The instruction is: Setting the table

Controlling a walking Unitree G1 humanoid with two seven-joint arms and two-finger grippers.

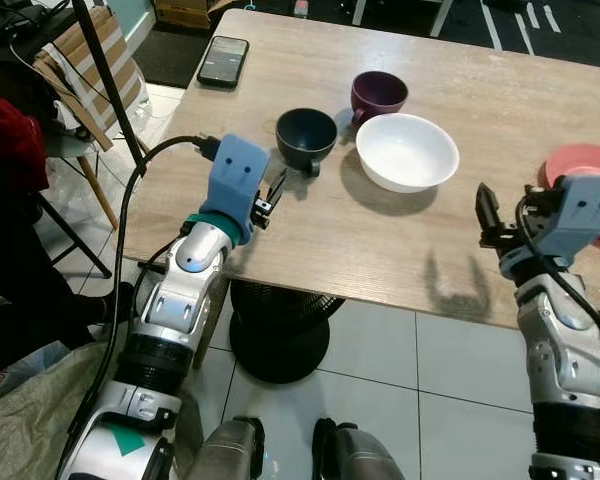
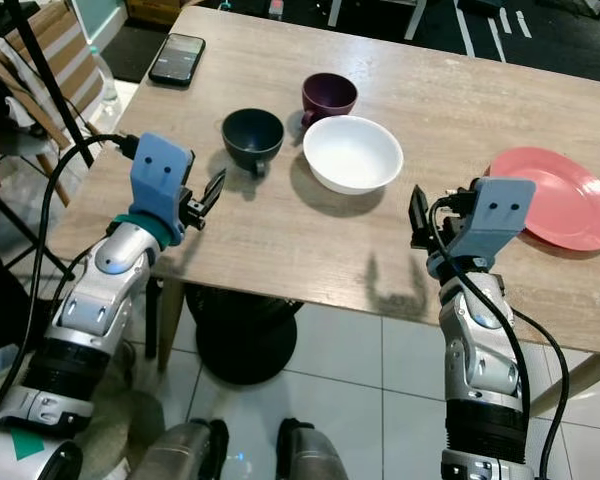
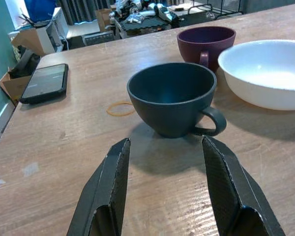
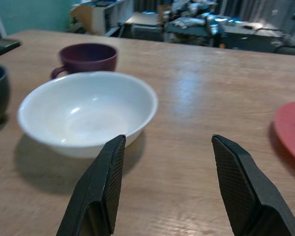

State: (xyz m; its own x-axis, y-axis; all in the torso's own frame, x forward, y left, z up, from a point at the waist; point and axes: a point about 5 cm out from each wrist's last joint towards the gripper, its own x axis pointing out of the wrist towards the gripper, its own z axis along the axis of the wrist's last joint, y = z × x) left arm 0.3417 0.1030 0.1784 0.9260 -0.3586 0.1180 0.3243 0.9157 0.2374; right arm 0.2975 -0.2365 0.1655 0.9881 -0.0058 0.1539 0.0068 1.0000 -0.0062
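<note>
A dark blue cup (image 1: 306, 137) stands on the wooden table (image 1: 380, 250), its handle toward the near edge. Behind it is a purple cup (image 1: 378, 96), and to their right a white bowl (image 1: 407, 151). A pink plate (image 1: 590, 168) lies at the far right. My left gripper (image 3: 164, 141) is open just above the tabletop, a short way in front of the dark cup and not touching it. My right gripper (image 4: 168, 140) is open too, hovering near the table's front edge between the bowl (image 4: 86, 110) and the plate (image 4: 291, 130). Nothing is between either pair of fingers.
A black phone (image 1: 223, 60) lies at the table's far left, and a rubber band (image 3: 120, 108) lies left of the dark cup. A chair with a striped cushion (image 1: 85, 70) and a black pole (image 1: 105, 75) stand left of the table. A black fan under the table rests on tiled floor.
</note>
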